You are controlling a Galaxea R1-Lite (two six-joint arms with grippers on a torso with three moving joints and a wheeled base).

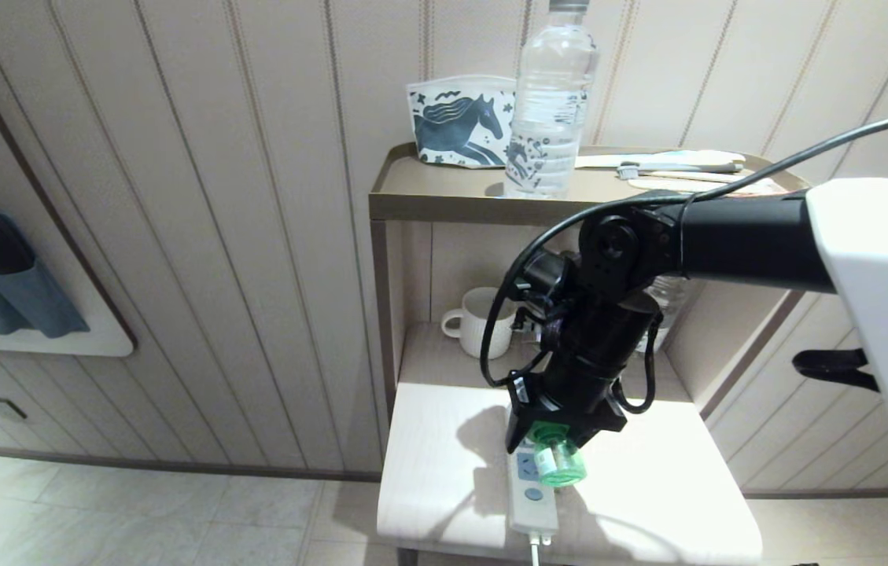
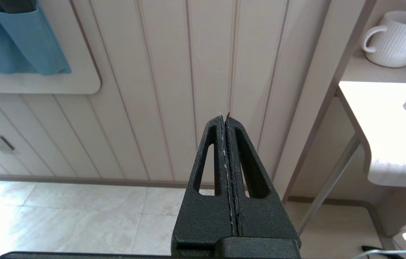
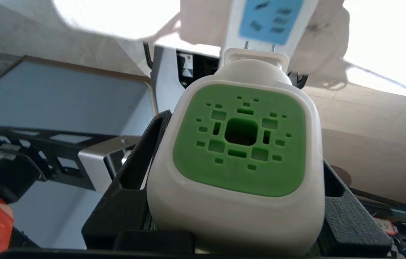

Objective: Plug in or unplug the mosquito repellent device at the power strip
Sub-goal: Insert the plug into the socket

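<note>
My right gripper (image 1: 550,440) is clamped on the mosquito repellent device (image 3: 238,144), one black finger (image 3: 134,172) pressed to each side of its white body, and I can see the green vented face filling the right wrist view. The device sits low over the power strip (image 1: 532,495), which lies on the pale lower shelf (image 1: 648,487) near its front edge. Its metal prongs point at a light-blue socket face (image 3: 269,18), tips right at the strip; I can't tell if they're seated. In the head view the little green bottle (image 1: 559,464) pokes out below the gripper. My left gripper (image 2: 227,122) is pinched together, empty, facing the panelled wall (image 2: 152,90).
</note>
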